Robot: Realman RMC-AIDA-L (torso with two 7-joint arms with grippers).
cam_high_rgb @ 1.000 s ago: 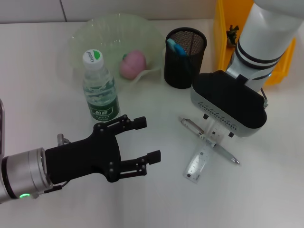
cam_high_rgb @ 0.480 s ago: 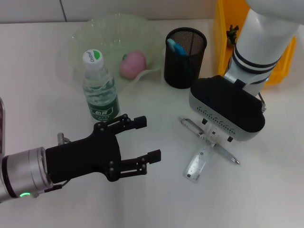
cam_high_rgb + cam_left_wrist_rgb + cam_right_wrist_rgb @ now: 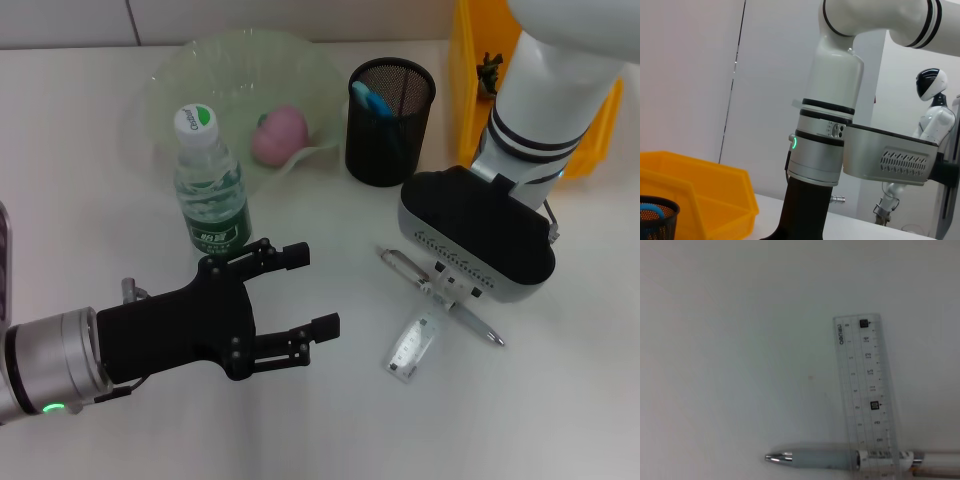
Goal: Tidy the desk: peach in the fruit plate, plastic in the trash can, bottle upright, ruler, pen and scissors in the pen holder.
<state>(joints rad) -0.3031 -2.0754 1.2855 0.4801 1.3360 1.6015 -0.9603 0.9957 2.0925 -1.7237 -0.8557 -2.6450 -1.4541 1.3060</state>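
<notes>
A robotics lab: white desk (image 3: 90,120), blank walls, a humanoid robot (image 3: 934,102) behind.

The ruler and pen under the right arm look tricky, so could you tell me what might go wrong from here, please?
1. The clear ruler lies across the pen, touching it, so a grasp by the right gripper may catch both or flick one away.
2. The ruler lies flat on the table; fingers may slide off it.
3. The open left gripper hovers beside the upright bottle; a forward move could tip it.
</notes>
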